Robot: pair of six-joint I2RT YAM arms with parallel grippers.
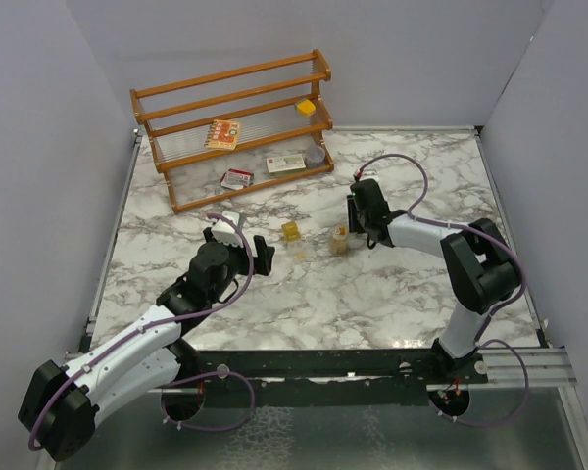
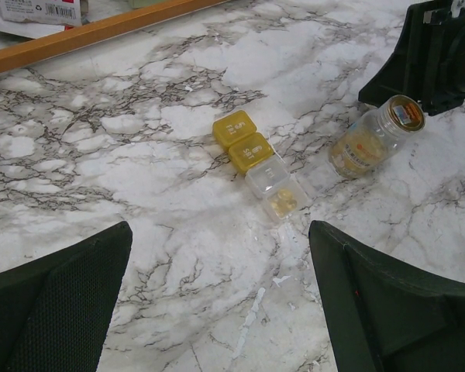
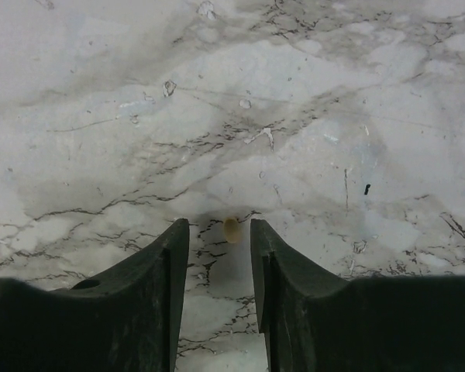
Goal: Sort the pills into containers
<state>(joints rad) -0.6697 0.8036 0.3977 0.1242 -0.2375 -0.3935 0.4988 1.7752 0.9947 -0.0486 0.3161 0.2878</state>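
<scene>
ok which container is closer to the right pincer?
The round amber-tinted jar: it stands just beside the right pincer. The squarish yellow pill box sits further off, on the jar's far side.

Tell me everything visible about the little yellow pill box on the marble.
The pill box is a short plastic strip lying flat on the marble table: two yellow squares with printed marks at its far end, two clear cells nearer the left wrist camera, the nearest holding yellowish pills. Only the table touches it; the jar stands apart to one side.
</scene>
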